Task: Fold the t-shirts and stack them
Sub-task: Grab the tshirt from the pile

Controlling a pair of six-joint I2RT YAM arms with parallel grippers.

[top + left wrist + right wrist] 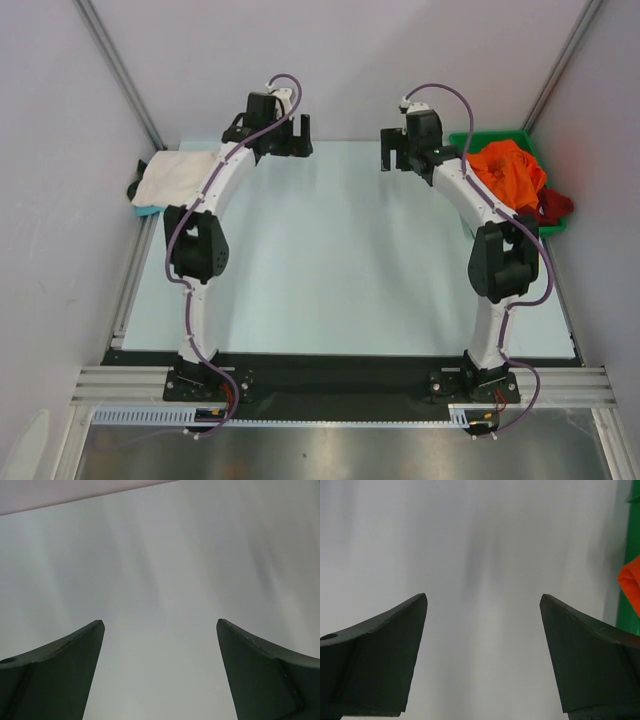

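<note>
A crumpled bright orange t-shirt [508, 172] lies heaped in the green bin [480, 139] at the back right, with a dark red shirt [555, 207] hanging over the bin's right side. A folded white t-shirt [172, 178] lies at the table's back left on a teal and a dark cloth. My left gripper [282, 140] is open and empty near the back edge; its wrist view [160, 625] shows only bare surface. My right gripper [397, 150] is open and empty just left of the bin; its wrist view [483, 600] shows orange cloth [631, 580] at the right edge.
The pale blue table top [340, 260] lies between grey walls with metal frame posts at the back corners. The green bin's wall [626, 610] stands close on the right gripper's right. A black strip and an aluminium rail run along the near edge.
</note>
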